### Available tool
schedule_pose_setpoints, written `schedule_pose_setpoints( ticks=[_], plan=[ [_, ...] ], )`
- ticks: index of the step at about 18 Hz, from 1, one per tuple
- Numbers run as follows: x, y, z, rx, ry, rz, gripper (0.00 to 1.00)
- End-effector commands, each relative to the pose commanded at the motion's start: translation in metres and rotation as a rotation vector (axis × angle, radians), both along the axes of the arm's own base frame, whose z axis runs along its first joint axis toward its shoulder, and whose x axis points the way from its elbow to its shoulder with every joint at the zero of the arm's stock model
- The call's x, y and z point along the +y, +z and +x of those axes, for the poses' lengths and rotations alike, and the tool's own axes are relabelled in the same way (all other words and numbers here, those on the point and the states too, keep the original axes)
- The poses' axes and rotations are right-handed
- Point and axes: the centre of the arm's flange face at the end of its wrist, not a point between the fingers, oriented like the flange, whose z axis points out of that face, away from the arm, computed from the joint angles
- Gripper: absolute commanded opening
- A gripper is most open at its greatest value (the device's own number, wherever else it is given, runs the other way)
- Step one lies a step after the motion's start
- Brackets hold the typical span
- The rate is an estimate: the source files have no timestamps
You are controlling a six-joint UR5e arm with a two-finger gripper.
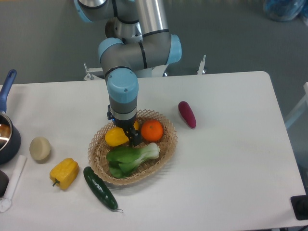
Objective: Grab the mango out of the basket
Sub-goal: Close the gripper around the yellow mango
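Fixed camera: The mango point(116, 137) lies in the left half of the basket point(166, 150), beside the orange point(152, 130). The gripper point(130, 136) stands vertical over the mango's right end; one dark finger shows at that end. Finger spread cannot be determined. The mango's long axis runs roughly left-right, extending leftward from the fingers.

arm: vertical, wrist down | hand point(131, 137): low, fingers pointing down

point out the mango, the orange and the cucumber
mango point(115, 137), fixed camera, on its yellow left half beside the gripper
orange point(152, 130), fixed camera, middle of the fruit
cucumber point(99, 187), fixed camera, middle of its dark green body
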Motion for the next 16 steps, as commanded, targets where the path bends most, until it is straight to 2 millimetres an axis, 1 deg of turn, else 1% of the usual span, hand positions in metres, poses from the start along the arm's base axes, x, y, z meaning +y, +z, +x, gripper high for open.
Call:
schedule_pose_setpoints(
  ticks=[16],
  plan=[
    [-0.005, -0.013, 0.008, -0.022, 0.008, -0.027, 1.00]
  ],
)
